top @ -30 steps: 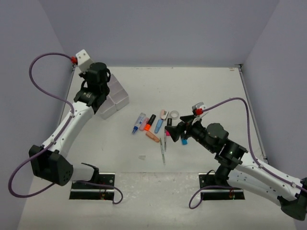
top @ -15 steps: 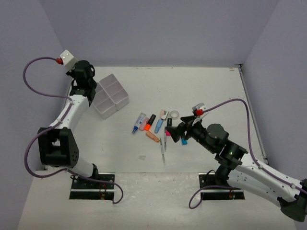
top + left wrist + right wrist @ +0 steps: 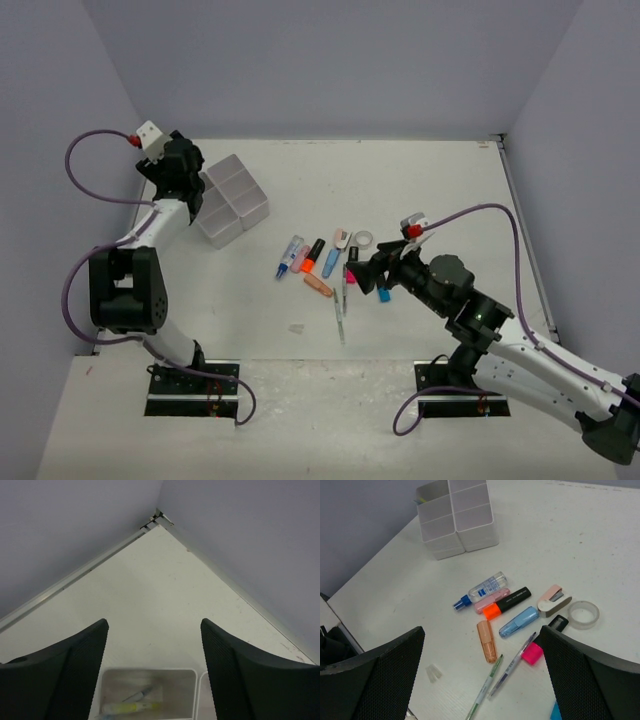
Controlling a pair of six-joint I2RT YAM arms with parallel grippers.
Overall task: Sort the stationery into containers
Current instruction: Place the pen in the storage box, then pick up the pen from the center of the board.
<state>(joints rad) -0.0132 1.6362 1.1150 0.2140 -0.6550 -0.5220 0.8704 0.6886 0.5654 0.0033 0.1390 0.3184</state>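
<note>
While the translucent tray point(image 3: 470, 527) is boxy, the tape roll point(image 3: 583, 625) is round.

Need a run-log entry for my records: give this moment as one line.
left pincer: open, empty, at tray | right pincer: open, empty, above loose stationery | tray: yellow pen inside | sorting: unfinished

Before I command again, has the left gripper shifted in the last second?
Yes. In the top view the left gripper has swung left, from above the tray to beside its left edge, nearer the left wall. The tray has not moved.
</note>
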